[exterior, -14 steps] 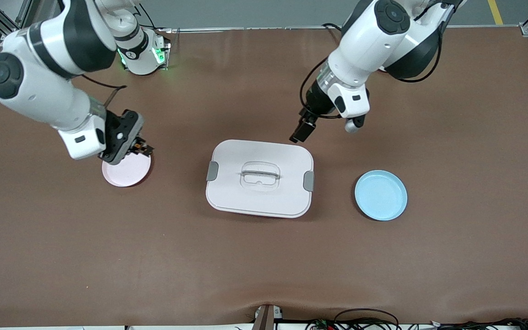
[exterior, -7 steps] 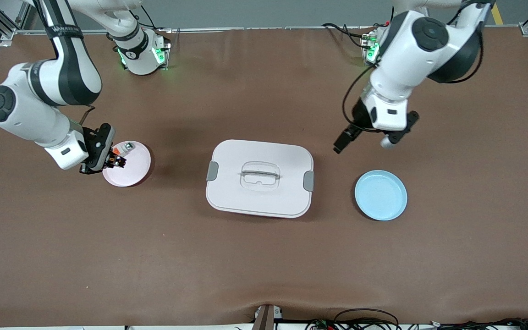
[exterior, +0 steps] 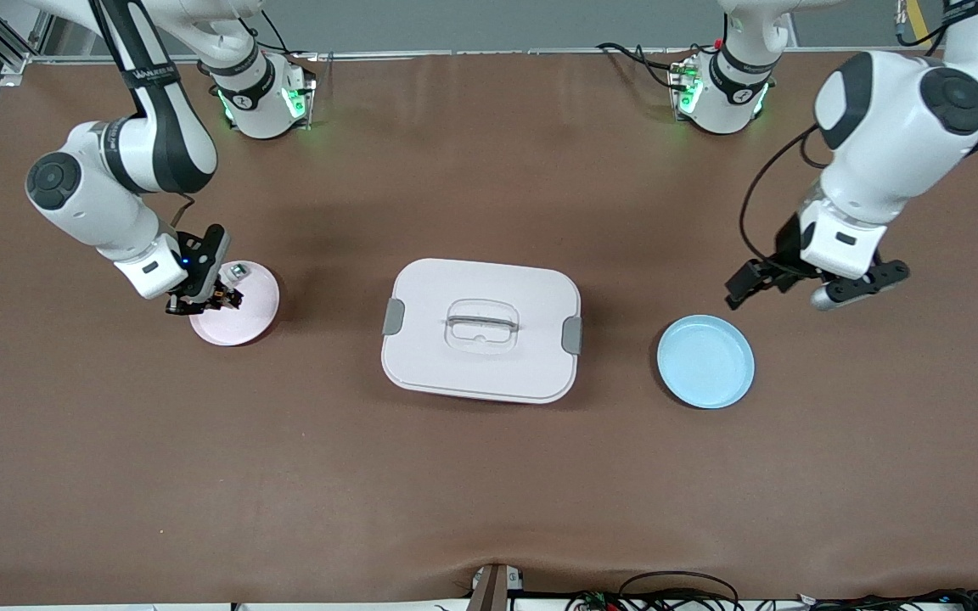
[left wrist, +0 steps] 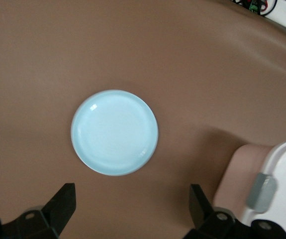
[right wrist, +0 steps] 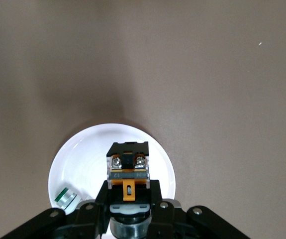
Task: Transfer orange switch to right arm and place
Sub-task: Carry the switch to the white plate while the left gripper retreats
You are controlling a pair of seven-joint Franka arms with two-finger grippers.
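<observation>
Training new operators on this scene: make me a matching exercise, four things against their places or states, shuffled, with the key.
Things:
1. orange switch
2. left gripper
3. blue plate
4. lidded box

Places or states:
A. empty, toward the left arm's end of the table
B. open, holding nothing
C. mid-table, between the two plates
D. clamped in the right gripper over the pink plate

Pairs: 1-D, 2-B, 3-A, 4-C
</observation>
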